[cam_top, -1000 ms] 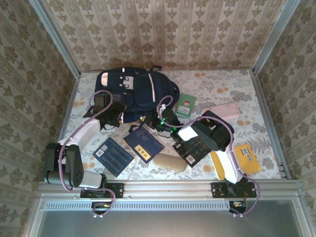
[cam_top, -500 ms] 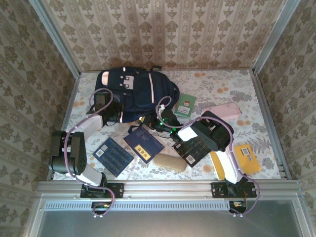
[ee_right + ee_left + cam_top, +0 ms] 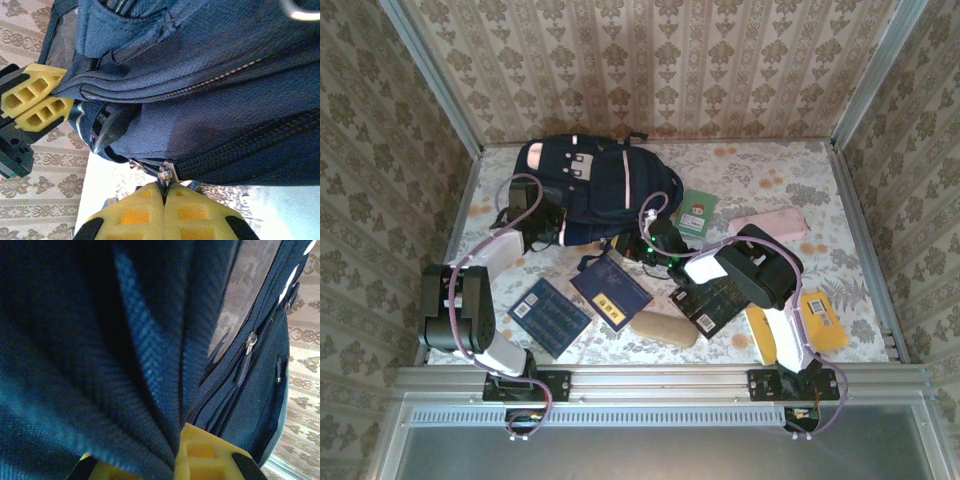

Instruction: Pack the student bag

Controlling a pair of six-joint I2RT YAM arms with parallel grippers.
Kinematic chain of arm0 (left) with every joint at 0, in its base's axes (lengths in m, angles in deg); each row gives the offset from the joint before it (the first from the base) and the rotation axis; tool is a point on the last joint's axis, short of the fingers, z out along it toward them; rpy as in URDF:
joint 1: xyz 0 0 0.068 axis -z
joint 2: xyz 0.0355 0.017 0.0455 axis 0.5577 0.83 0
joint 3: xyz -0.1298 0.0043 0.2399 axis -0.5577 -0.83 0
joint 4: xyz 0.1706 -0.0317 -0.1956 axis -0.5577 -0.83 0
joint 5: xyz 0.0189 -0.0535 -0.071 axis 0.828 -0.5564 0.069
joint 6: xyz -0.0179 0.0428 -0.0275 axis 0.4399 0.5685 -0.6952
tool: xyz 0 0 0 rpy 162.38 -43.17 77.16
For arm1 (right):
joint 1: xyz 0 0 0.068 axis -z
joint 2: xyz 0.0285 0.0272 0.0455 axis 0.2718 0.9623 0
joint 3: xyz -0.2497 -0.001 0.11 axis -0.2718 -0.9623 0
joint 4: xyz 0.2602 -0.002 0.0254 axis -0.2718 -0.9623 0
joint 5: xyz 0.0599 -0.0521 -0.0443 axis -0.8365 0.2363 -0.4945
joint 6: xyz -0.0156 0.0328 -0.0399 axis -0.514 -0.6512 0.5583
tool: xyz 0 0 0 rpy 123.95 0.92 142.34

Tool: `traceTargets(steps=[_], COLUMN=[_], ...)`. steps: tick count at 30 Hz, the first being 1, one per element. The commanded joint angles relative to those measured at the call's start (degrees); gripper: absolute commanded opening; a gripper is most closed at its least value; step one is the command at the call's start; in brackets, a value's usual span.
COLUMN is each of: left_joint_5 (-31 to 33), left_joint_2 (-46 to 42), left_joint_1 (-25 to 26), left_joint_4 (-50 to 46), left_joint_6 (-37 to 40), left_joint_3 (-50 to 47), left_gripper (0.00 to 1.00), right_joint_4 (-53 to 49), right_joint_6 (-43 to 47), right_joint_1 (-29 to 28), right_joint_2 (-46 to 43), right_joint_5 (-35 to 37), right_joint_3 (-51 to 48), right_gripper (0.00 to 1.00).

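- Desk, covered in a floral print, carries everything and is walled on 3 sides by patterned panels.
- Student bag, navy with pale pink stripes, lies flat at the far side of the desk, left of centre.
- Left gripper sits at the bag's near left edge, its yellow pads clamped on a fold of the navy fabric.
- Right gripper sits at the bag's near right corner, pads pressed together with the bag's zipper pull pinched between them.
- Left blue book and right blue book lie flat just beside each other, near the bag and between the 2 arms.
- Black book lies partly under the right arm.
- Pink pencil case lies to the right, apart from the bag.
- Yellow packet lies near the right arm's base.
- Green booklet lies just beside the bag's right side.
- Beige case lies near the front edge, between the books.
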Motion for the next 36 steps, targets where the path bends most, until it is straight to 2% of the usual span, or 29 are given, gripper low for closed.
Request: traceTargets(steps=[1,14,21,27,32,34,36], left_joint_5=[2.2,1.7,0.4,0.7,0.3,0.0,-0.3], left_joint_2=[-1.7,-3.3,-2.5,-3.5,-3.8,-3.7,-3.4], left_joint_1=[-1.6,-2.2,-2.3,-3.5,-4.3,-4.3,-4.3], left_joint_4=[0.8,-0.5,0.2,-1.0,-1.8,-1.9,-1.7], left_joint_6=[1.7,1.8,1.7,3.0,3.9,4.3,4.6], left_joint_3=[2.1,1.9,2.4,2.3,3.0,3.2,3.2], left_gripper=[0.0,0.0,0.0,0.0,0.0,0.0,0.0], right_joint_4=[-2.7,-11.7,-14.4,-23.1,-25.7,-25.6,-25.5], right_joint_6=[4.7,14.3,18.0,22.8,24.3,25.3,26.9], right_joint_1=[0.9,2.7,2.7,3.9,5.6,5.8,5.3], right_joint_2=[-2.2,-6.6,-7.1,-10.3,-11.9,-11.9,-11.4], right_joint_5=[0.1,1.0,-1.5,2.9,3.8,2.1,-2.5], right_joint_3=[-0.5,-1.2,-0.7,-0.4,-1.5,-1.3,-0.1], right_gripper=[0.0,0.0,0.0,0.0,0.0,0.0,0.04])
